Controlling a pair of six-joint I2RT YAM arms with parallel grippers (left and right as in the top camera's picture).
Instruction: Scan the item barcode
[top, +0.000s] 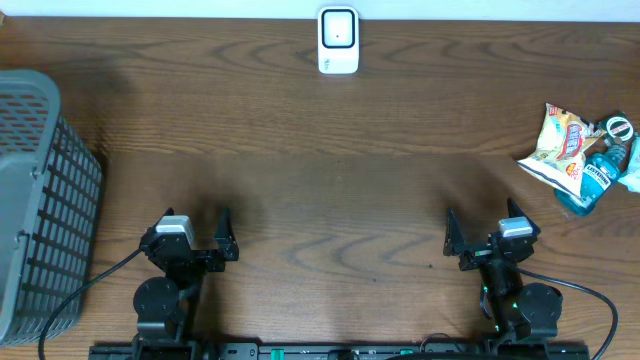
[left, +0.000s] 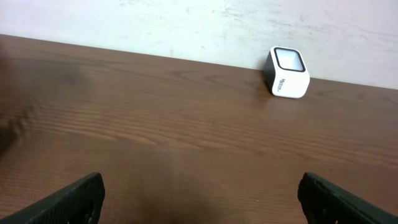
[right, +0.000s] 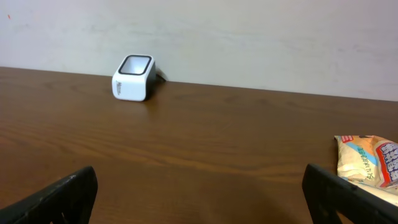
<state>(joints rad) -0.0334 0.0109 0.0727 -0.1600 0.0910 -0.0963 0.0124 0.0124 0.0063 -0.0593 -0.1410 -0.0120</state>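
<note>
A white barcode scanner (top: 338, 40) with a dark window stands at the table's far edge; it also shows as the scanner (left: 287, 73) in the left wrist view and the scanner (right: 132, 78) in the right wrist view. The items lie at the far right: a yellow-and-white snack bag (top: 560, 145) and a blue bottle (top: 600, 172) touching it. The right wrist view catches only the bag's edge (right: 370, 158). My left gripper (top: 197, 222) (left: 200, 186) and right gripper (top: 482, 222) (right: 200, 180) hover near the front edge, both open with nothing between the fingers, only the left one far from the items.
A grey slatted basket (top: 40, 200) fills the left side of the brown wooden table (top: 330, 180). A pale wall runs behind the scanner. Cables trail from both arm bases along the front edge.
</note>
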